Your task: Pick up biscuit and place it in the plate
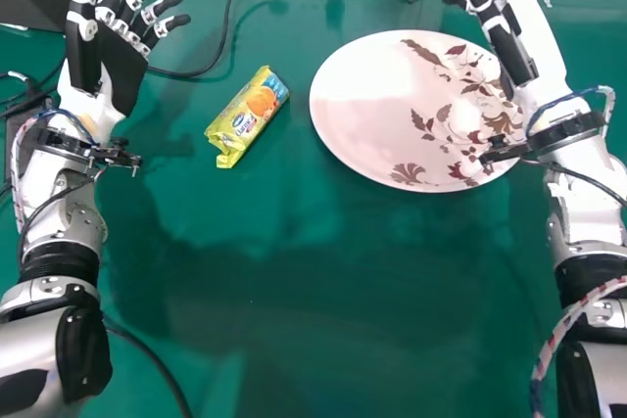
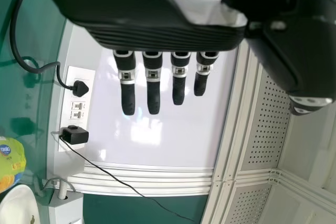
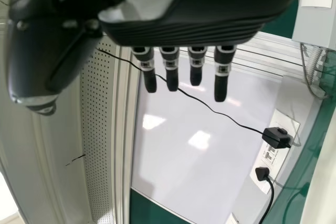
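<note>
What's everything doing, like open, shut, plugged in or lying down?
Biscuit packet: lying on the table
Plate: face up, no biscuits on it
Left robot hand: open, holding nothing
Right robot hand: open, holding nothing
Black plug: in the wall socket

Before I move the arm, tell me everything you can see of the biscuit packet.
The biscuit packet is a small oblong yellow wrapper, shiny like plastic film, with a blue oval logo, an orange round picture and flattened ends. It looks sealed, with no tear visible. It lies on the green table at a slant, far end leaning rightward, between the left hand and the plate, touching neither.
</note>
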### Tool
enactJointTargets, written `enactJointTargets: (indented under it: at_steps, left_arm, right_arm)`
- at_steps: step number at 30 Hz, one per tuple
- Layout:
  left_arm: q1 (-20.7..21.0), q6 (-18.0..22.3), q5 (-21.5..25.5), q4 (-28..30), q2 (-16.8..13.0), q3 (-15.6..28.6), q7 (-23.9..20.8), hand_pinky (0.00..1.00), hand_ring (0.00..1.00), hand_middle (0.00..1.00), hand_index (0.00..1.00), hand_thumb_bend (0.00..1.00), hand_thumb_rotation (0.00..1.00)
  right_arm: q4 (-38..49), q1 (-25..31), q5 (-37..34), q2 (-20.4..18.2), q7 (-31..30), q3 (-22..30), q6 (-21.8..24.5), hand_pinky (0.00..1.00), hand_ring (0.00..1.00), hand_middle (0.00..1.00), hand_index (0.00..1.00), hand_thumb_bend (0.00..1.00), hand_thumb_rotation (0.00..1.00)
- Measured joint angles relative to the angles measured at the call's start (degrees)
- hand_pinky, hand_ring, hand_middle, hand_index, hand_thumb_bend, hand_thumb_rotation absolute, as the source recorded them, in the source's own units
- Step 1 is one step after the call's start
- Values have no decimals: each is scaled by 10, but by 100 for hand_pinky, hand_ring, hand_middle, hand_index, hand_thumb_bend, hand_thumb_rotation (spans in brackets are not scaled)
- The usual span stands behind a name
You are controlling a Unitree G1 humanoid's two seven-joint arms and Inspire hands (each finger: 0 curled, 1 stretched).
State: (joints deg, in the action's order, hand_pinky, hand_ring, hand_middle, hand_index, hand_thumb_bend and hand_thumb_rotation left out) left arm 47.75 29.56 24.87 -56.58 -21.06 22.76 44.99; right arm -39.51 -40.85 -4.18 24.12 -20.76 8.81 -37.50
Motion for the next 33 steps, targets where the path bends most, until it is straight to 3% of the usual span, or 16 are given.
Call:
enactJointTargets:
  at_steps: [33]
  left_arm:
    - [0,0,0,-4,0,0,0,78,85,94,98,86,57]
  right_arm:
    - [2,0,0,0,0,0,1,81,95,100,98,90,34]
